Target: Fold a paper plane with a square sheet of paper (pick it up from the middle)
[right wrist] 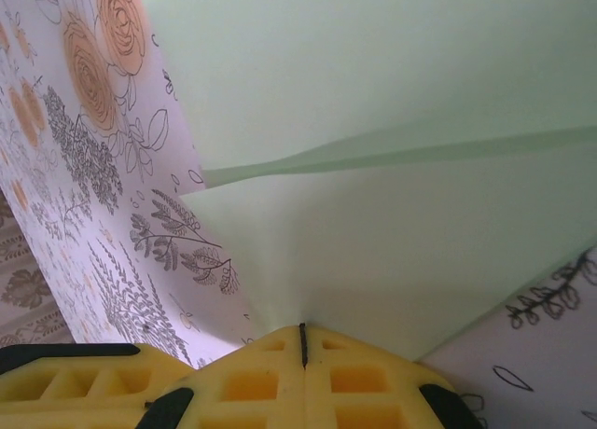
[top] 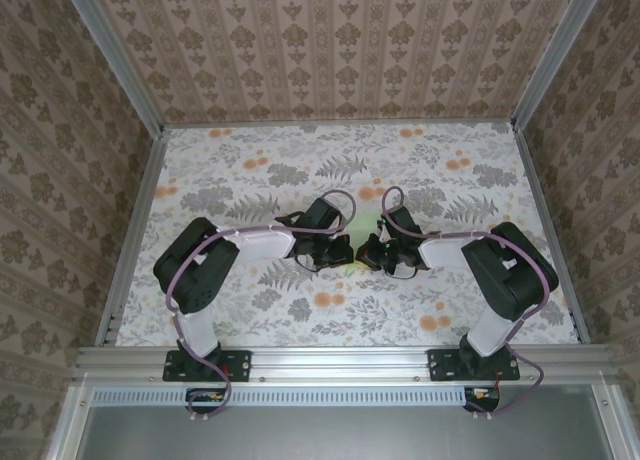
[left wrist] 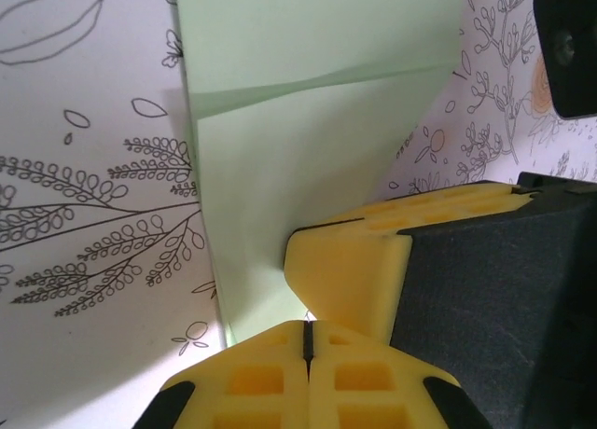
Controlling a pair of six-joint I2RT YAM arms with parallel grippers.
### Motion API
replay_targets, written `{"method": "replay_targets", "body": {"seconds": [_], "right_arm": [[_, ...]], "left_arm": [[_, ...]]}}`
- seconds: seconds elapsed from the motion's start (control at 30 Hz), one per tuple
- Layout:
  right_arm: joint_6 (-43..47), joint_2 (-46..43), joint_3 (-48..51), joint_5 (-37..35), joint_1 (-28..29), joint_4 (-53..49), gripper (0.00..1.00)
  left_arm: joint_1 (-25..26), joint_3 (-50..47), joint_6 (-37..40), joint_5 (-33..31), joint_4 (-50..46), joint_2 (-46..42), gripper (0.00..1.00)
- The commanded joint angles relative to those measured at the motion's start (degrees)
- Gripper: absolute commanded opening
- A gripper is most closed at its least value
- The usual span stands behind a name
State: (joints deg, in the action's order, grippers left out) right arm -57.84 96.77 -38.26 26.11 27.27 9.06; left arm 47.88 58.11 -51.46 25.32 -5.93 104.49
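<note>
Just ahead of left gripper (left wrist: 306, 328) and right gripper (right wrist: 302, 332), creased green paper (right wrist: 401, 242).

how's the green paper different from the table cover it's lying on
The green paper is plain and pale; the table cover is white, printed with flowers and leaves. The green paper shows a fold line across it; the table cover lies flat with no fold. The green paper is small; the table cover spans the whole table. Both are thin, matte sheets.

Paper (right wrist: 392, 214) cropped by frame edges
</note>
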Motion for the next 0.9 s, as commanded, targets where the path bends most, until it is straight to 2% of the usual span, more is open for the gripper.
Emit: {"method": "replay_targets", "body": {"seconds": [0.0, 0.63, 0.73, 0.87], "right_arm": [[-2.3, 0.6, 1.4, -4.9, 0.1, -2.8, 0.01], [-3.6, 0.4, 1.9, -5.3, -0.4, -1.8, 0.01], [-1.8, -0.3, 1.5, -5.1, -0.6, -2.3, 0.01], [5.0, 0.3, 0.0, -5.6, -1.1, -5.2, 0.00]], "left_arm": [[0.7, -0.5, -2.4, 2.3, 2.2, 1.1, 0.02], [0.3, -0.6, -3.4, 1.3, -3.7, 3.1, 0.00], [0.2, -0.1, -3.0, 0.4, -6.0, 3.4, 0.00], [0.0, 0.5, -2.7, -0.9, -9.2, 3.7, 0.00]]}}
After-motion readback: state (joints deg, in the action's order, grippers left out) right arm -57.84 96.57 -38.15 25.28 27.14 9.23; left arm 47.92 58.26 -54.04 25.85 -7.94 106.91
